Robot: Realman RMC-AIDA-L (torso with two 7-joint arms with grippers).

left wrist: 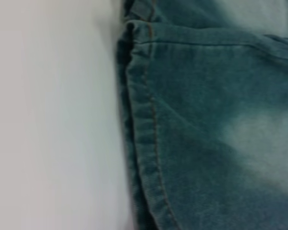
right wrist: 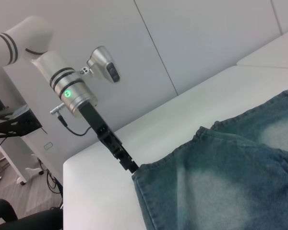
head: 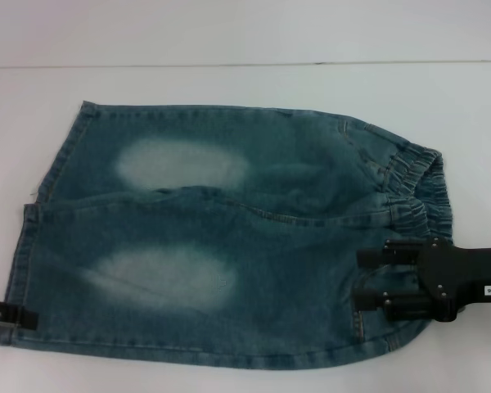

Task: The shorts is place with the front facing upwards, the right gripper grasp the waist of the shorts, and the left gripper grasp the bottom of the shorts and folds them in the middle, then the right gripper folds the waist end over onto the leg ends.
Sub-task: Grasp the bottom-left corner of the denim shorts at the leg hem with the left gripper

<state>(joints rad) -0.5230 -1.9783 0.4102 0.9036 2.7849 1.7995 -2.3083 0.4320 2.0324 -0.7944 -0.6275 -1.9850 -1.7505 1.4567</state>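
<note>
**Item: denim shorts, flat, both grippers at opposite ends**

The shorts (head: 221,246) lay spread front-up on the white table (head: 245,41); the right gripper (head: 368,278) sat over the near corner of the waist (head: 413,184), fingers parted, nothing held; the left gripper (head: 20,318) met the near corner of the bottom of the shorts (head: 23,262), its grip impossible to tell; the hem (left wrist: 146,143) lay just beside it in the left wrist view. Judged step: taking hold before the middle fold; both grips should catch both fabric layers, and lift together to keep the edge straight.
</note>
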